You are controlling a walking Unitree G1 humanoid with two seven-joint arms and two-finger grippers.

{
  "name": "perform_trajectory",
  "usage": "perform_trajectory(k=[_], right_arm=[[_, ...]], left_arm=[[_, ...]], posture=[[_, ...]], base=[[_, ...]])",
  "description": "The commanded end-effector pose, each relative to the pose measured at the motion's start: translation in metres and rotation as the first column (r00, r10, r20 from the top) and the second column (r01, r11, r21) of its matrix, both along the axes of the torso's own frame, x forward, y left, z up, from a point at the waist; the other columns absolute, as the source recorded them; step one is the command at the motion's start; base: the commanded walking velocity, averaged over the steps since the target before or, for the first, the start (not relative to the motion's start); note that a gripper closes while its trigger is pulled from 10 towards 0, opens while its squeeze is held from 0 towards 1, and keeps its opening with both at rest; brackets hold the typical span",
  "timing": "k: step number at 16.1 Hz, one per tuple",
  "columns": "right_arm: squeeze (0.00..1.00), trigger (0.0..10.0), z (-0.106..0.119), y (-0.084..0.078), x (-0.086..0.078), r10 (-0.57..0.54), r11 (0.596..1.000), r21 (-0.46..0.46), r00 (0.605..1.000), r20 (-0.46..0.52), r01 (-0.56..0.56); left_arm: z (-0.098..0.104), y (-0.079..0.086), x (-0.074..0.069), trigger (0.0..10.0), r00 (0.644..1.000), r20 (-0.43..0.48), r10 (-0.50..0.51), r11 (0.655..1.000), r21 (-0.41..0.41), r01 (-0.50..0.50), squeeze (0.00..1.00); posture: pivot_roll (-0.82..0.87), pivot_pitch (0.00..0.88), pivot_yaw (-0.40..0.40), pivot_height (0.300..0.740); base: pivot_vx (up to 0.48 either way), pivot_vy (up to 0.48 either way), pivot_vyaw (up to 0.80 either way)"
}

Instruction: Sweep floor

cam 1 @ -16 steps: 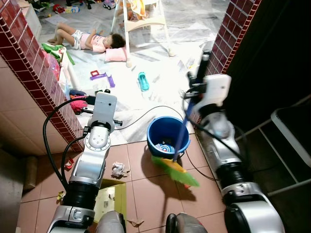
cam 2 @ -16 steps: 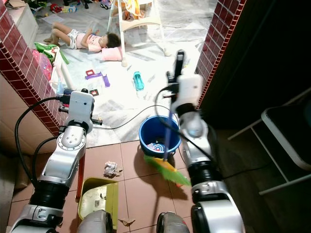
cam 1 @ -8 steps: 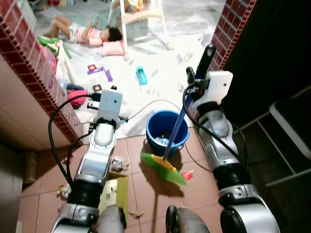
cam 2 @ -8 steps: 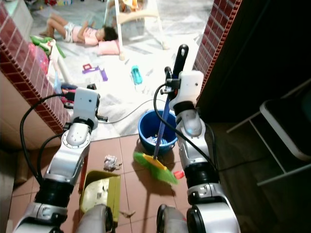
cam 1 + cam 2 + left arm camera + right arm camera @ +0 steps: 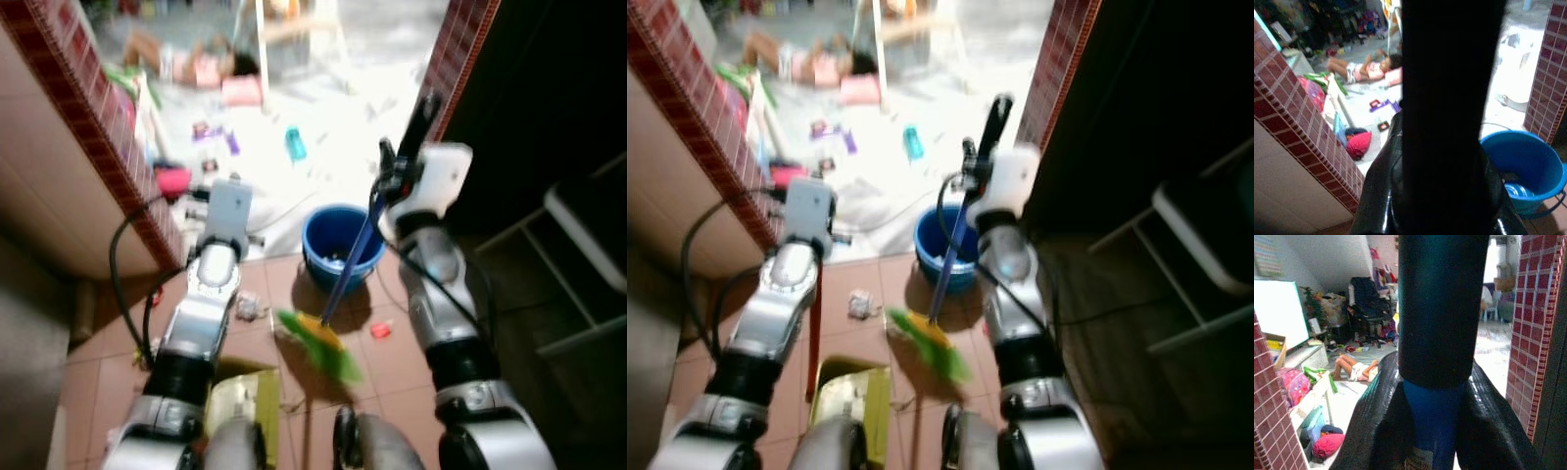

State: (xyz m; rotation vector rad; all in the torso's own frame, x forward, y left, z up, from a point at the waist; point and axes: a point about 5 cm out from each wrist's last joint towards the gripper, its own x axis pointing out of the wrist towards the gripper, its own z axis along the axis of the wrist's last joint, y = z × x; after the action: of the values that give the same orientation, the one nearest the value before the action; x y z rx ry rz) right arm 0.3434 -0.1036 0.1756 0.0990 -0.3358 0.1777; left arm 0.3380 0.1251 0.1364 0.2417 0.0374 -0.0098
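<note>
Now the broom head point(image 5: 318, 345) sits further left than a second ago, closer to the crumpled paper point(image 5: 246, 307) and the yellow-green dustpan point(image 5: 238, 401); head views are blurred, so the camera is moving too. Right gripper point(image 5: 1435, 396) is clamped on the blue broom handle point(image 5: 349, 264). Left gripper point(image 5: 1442, 161) grips a dark handle, probably the dustpan's. Blue bucket point(image 5: 337, 241) sits just behind. Stroke looks mid-sweep; a red scrap point(image 5: 381, 331) remains right of the bristles.

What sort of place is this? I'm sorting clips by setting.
Likely a lived-in family home: a tiled floor by a red brick wall, toys scattered around a person lying down, a blue bucket.
</note>
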Motion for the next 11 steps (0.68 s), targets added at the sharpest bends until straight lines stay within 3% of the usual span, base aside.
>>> perform_trajectory(k=[1, 6, 7, 10, 11], right_arm=[[0.0, 10.0, 0.01, 0.0, 0.0, -0.002, 1.0, -0.007, 0.999, 0.043, 0.003], [0.0, 10.0, 0.008, 0.007, 0.002, 0.009, 1.0, -0.026, 1.0, 0.023, -0.008], [0.0, 10.0, 0.007, 0.007, 0.002, 0.004, 0.999, -0.038, 1.0, 0.018, -0.003], [0.0, 10.0, 0.003, 0.006, 0.0, -0.006, 0.999, -0.046, 1.0, 0.004, 0.006], [0.0, 10.0, 0.002, 0.006, 0.0, -0.008, 0.999, -0.046, 1.0, 0.0, 0.008]], left_arm=[[-0.003, 0.001, 0.0, 10.0, 1.0, -0.016, -0.007, 1.0, 0.015, 0.007, 0.0], [-0.014, 0.013, -0.003, 10.0, 0.996, -0.045, 0.08, 0.994, 0.083, -0.076, 0.0], [-0.015, 0.015, -0.003, 10.0, 0.994, -0.04, 0.097, 0.993, 0.066, -0.095, 0.0], [0.01, 0.02, 0.002, 10.0, 0.98, 0.134, 0.15, 0.989, -0.017, -0.149, 0.0], [0.016, 0.024, 0.003, 10.0, 0.971, 0.174, 0.167, 0.986, -0.004, -0.169, 0.0]], posture=[[-0.07, 0.098, 0.004, 0.74], [-0.07, 0.09, -0.008, 0.74], [-0.07, 0.091, -0.009, 0.74], [-0.08, 0.098, -0.006, 0.74], [-0.08, 0.099, -0.007, 0.74]], base=[[0.0, 0.0, 0.0], [0.0, 0.0, 0.0], [0.0, 0.0, 0.0], [0.0, 0.0, 0.0], [0.0, 0.0, 0.0]])
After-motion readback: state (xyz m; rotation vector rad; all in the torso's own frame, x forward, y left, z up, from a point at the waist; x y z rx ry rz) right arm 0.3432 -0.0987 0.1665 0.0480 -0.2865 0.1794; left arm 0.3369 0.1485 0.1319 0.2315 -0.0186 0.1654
